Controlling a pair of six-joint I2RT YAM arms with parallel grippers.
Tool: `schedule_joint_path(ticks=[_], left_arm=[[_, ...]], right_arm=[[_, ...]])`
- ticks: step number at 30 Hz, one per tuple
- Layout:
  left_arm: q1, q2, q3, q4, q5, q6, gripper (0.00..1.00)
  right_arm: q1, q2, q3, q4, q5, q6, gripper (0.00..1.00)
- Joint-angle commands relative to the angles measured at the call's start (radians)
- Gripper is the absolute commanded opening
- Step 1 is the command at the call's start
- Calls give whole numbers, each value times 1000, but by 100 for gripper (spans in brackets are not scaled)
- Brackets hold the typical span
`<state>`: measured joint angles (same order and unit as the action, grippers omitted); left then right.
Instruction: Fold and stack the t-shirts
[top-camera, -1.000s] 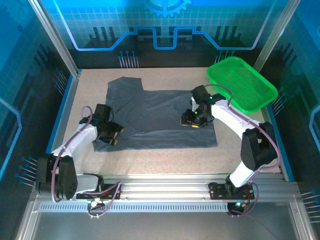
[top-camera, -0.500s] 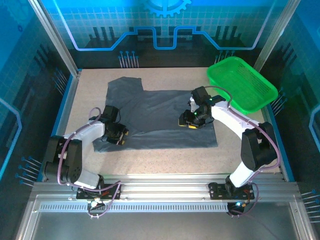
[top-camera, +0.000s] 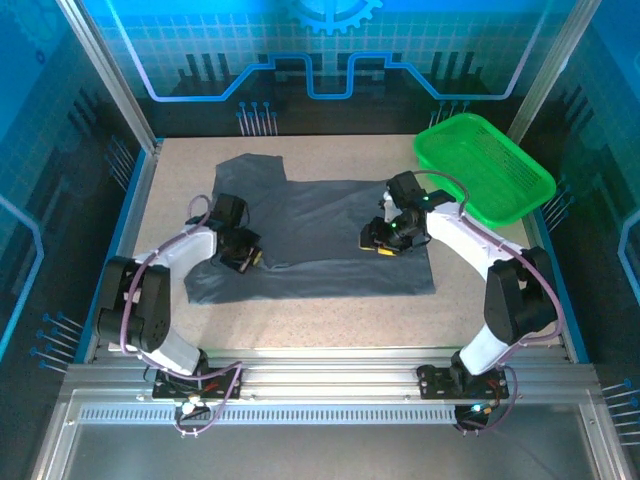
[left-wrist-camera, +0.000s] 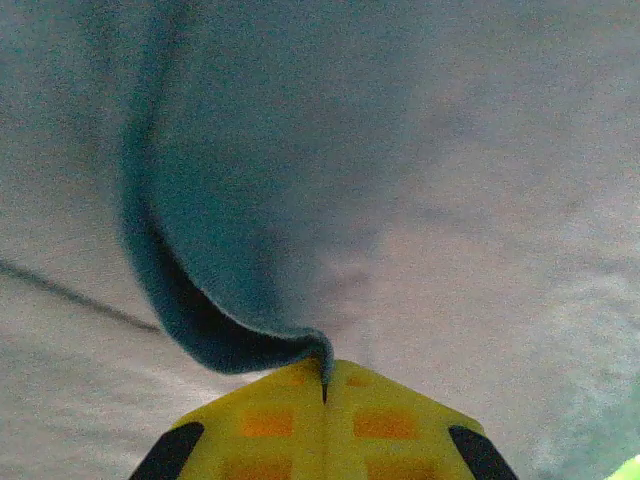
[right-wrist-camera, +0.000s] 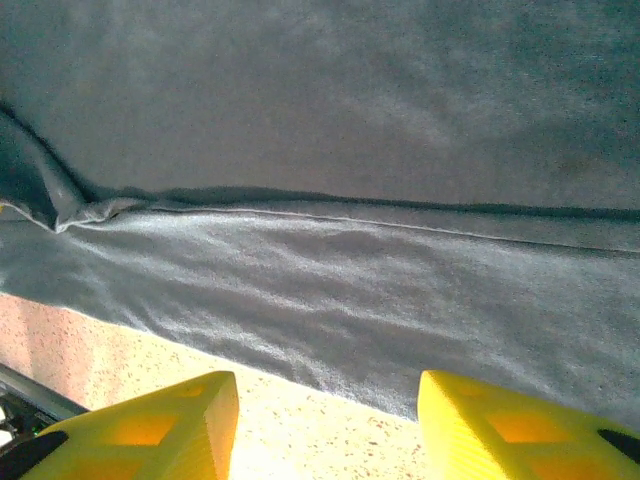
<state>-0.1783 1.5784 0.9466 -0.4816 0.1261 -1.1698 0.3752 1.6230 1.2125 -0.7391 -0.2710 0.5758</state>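
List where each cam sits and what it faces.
Top external: above and behind the bases, looking down on table, t-shirt and green basket; both arms show.
Left wrist: on the left arm, facing t-shirt cloth up close; left jaws shut on a fold.
Right wrist: on the right arm, facing the t-shirt's edge; right jaws open.
Shared: the t-shirt.

The left arm is bent at the elbow and reaches inward. The left gripper (top-camera: 244, 258) sits low, with its jaws pressed together on a fold of the t-shirt (left-wrist-camera: 220, 280). The right arm reaches forward and curves inward. The right gripper (top-camera: 384, 243) points down, its jaws apart and holding nothing.
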Motion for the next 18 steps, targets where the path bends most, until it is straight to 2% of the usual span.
schedule_joint_path(ticks=[1,10,18], left_arm=[[-18,65,97,-63,-14,122,0],[-62,237,315,-138,-6,268,0],[-106,344,439,-195,-18,358,0]], right_arm=[[-21,-29,25,-6,-30,12,51],[-39,-37,24,-16,-38,13,50],[-47,-34,15,-19,-49,8,50]])
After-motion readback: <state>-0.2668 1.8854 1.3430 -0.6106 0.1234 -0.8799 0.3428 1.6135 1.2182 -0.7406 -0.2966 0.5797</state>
